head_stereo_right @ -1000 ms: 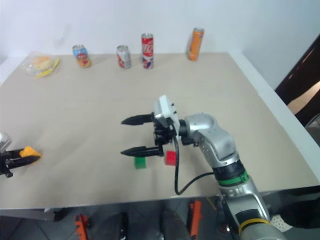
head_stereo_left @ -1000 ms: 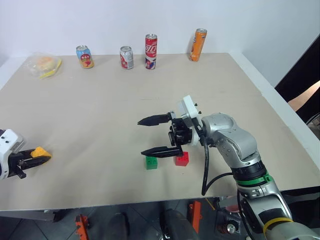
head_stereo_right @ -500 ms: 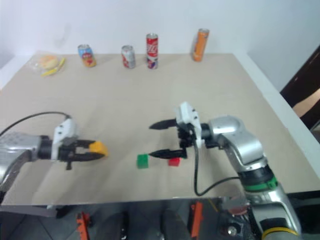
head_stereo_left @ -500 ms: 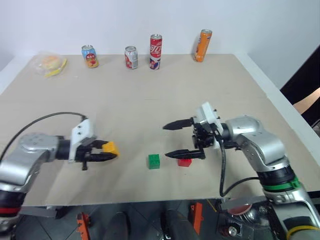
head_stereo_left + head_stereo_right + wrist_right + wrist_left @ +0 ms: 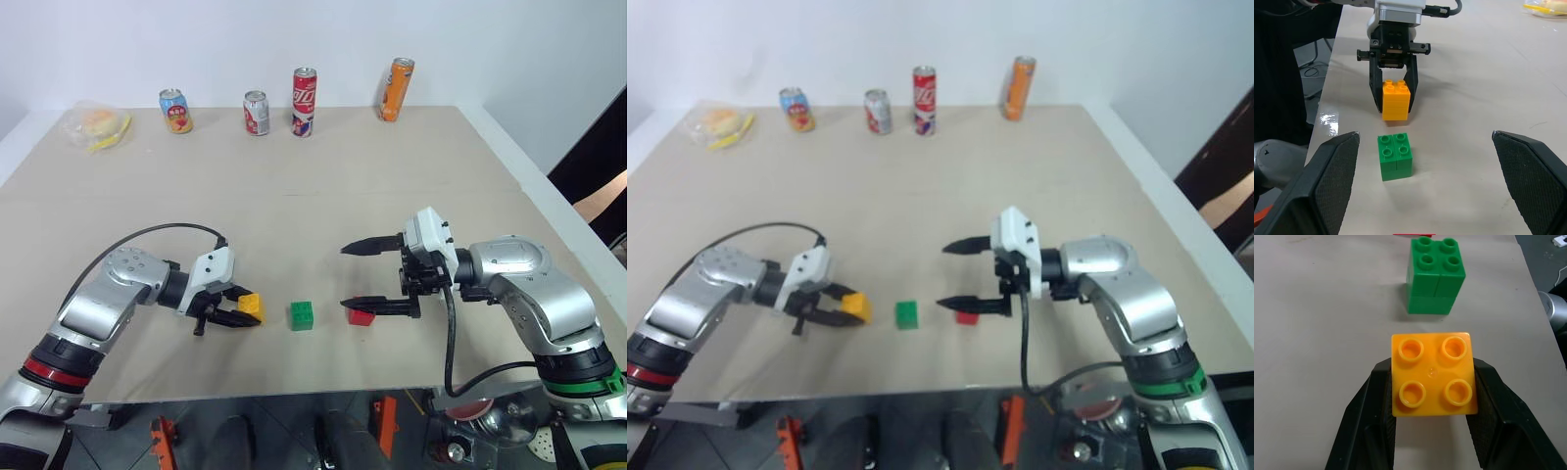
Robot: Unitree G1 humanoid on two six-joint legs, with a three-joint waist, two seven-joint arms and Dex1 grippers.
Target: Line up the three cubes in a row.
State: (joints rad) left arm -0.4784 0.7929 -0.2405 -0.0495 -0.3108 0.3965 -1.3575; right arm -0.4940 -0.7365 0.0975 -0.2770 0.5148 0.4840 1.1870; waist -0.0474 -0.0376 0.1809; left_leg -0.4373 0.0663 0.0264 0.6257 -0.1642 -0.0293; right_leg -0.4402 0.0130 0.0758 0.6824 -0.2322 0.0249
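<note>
Left end effector [image 5: 238, 311]: pinching the yellow-orange cube [image 5: 250, 306], just left of the green cube [image 5: 302, 315].
Right end effector [image 5: 361, 276]: fingers spread wide — lower finger over the red cube [image 5: 360, 316].
Cubes: near edge of the desk [image 5: 294, 206] — green between the other two.

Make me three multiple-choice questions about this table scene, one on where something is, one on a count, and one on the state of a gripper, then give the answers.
1. Where is the green cube?
A. between the yellow-orange cube and the red cube
B. beside the drink cans
C. in the right gripper

2. How many drink cans stand at the table's far edge?
A. two
B. four
C. six

3. What is the left gripper doing?
A. gaping with nothing in it
B. clamping the yellow-orange cube
C. clamping a can

Answers: 1 A, green sits mid-row. 2 B, four cans upright. 3 B, jaws flank the cube; the right gripper is open.
</note>
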